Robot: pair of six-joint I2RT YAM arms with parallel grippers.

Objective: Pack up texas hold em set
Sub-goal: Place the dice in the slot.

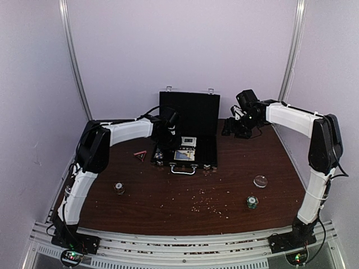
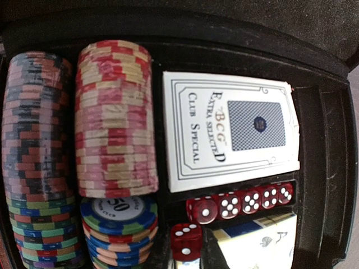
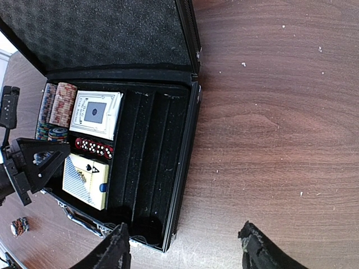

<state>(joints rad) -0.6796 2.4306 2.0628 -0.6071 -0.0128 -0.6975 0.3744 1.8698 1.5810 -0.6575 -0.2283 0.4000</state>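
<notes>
The black case point(image 1: 208, 150) lies open at the back of the table, its foam-lined lid point(image 3: 106, 33) upright. Its left slots hold rows of striped chips point(image 2: 115, 117), a blue-topped stack point(image 2: 118, 216), a white card deck point(image 2: 230, 134), a second deck point(image 2: 261, 241) and a row of red dice point(image 2: 247, 202). My left gripper point(image 1: 159, 150) hangs over the case's left part, shut on one red die point(image 2: 185, 241) just below that row. My right gripper point(image 3: 184, 232) is open and empty, above the case's right front corner and the bare table beside it. The right slots point(image 3: 143, 168) are bare.
Small chip stacks stand on the table at the front left point(image 1: 119, 188) and front right point(image 1: 252, 202), with a clear round disc point(image 1: 261, 181) nearby. A small red object point(image 1: 140, 153) lies left of the case. Pale crumbs point(image 1: 208, 203) are scattered across the wood.
</notes>
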